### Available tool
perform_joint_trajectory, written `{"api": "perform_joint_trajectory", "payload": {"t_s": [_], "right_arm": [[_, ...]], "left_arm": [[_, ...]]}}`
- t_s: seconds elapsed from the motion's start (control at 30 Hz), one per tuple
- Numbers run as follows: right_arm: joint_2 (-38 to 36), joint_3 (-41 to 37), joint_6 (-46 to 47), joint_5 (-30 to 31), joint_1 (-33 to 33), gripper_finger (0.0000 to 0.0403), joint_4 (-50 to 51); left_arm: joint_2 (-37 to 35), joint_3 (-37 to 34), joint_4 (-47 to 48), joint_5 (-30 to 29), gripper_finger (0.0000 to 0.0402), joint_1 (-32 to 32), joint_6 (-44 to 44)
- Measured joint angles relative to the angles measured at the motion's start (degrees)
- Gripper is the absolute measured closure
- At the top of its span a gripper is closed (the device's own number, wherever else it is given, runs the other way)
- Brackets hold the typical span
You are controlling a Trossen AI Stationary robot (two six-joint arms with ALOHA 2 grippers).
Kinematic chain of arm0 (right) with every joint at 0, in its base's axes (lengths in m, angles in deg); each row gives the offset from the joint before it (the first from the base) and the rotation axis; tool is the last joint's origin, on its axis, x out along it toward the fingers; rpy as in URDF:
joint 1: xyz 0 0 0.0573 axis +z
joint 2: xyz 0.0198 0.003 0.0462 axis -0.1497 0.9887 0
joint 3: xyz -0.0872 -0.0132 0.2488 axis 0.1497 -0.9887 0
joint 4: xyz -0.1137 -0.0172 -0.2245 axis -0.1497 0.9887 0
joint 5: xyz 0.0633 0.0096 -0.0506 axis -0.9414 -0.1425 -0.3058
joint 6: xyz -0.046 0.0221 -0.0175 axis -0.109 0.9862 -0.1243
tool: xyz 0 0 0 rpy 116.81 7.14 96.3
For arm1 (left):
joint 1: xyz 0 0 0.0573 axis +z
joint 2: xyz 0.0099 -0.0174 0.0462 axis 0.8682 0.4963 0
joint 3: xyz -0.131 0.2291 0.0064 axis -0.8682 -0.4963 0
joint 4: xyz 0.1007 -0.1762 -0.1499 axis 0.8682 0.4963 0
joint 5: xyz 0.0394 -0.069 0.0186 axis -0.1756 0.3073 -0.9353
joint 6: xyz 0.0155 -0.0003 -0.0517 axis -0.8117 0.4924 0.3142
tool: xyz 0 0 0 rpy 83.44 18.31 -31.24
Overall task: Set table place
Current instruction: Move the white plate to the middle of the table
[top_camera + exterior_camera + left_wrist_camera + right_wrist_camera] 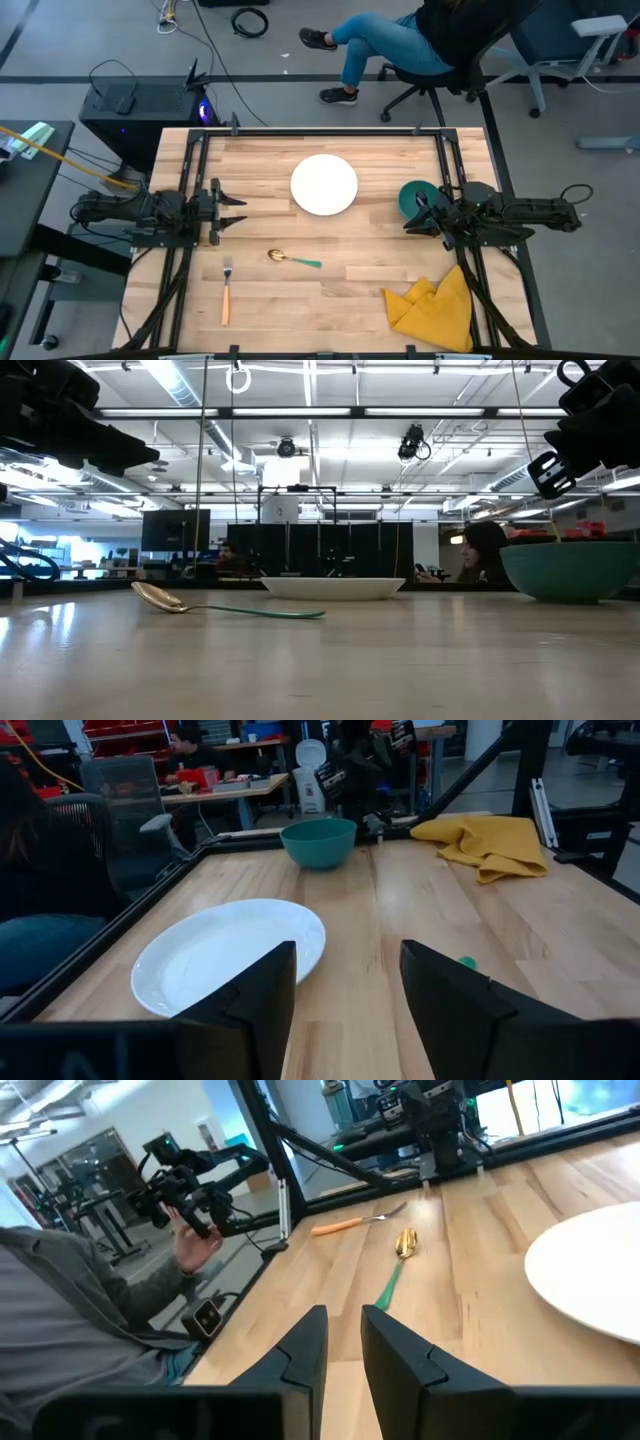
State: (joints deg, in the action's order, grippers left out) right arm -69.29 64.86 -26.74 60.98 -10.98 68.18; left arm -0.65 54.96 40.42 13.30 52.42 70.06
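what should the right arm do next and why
Probably lower the right pincer onto the teal bowl rim and grip it. The bowl sits right by this pincer at the table edge, apart from the white plate, and the left pincer waits open farther off.

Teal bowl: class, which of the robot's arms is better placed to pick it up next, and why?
Probably the right. The right gripper, fingers open, hovers right beside the teal bowl, while the left gripper waits across the table, beyond the white plate.
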Motion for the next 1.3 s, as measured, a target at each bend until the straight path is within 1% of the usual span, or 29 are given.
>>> {"api": "perform_joint_trajectory", "payload": {"t_s": [0.13, 0.3, 0.4, 0.53, 0.63, 0.77, 0.97, 1.1, 1.23, 1.3], "right_arm": [[0.0, 0.0, -1.6, 0.0, 0.0, 0.0331, 0.0], [0.0, 0.0, -1.4, 0.0, 0.0, 0.0331, 0.0], [0.0, 0.0, -4.5, 0.0, 0.0, 0.0331, -0.1], [0.0, 0.0, -7.6, 0.1, 0.0, 0.0331, -1.5], [0.0, 0.0, -6.9, 0.3, 0.0, 0.0331, -3.3], [0.0, 0.0, -5.8, 3.0, 0.0, 0.0331, -9.6], [0.0, 0.0, -0.5, 3.2, 0.0, 0.0331, -23.5], [0.0, 0.0, -2.6, 5.2, 0.0, 0.0331, -33.9], [0.0, 0.0, -6.6, 5.2, 0.0, 0.0331, -43.3], [0.0, 0.0, -9.2, 7.1, 0.0, 0.0331, -47.7]], "left_arm": [[0.0, 0.0, 0.0, 0.0, 0.0212, 0.0, -0.1], [0.0, 0.0, -0.4, 0.0, 0.0212, 0.0, -0.2], [0.0, 0.0, -0.8, 0.0, 0.0212, 0.0, -0.2], [0.0, 0.0, -3.2, 0.0, 0.0212, 0.0, 1.4], [0.0, 0.0, -6.1, 0.0, 0.0212, 0.0, 1.7], [0.0, 0.1, -8.4, 0.0, 0.0212, 0.0, 1.8], [0.0, 0.1, -8.2, 0.0, 0.0212, 0.0, 1.8], [0.0, 0.1, -8.2, 0.0, 0.0212, 0.0, 1.9], [0.0, 0.1, -8.2, 0.0, 0.0212, 0.0, 4.6], [0.0, 0.1, -8.2, 0.0, 0.0214, 0.0, 5.8]]}}
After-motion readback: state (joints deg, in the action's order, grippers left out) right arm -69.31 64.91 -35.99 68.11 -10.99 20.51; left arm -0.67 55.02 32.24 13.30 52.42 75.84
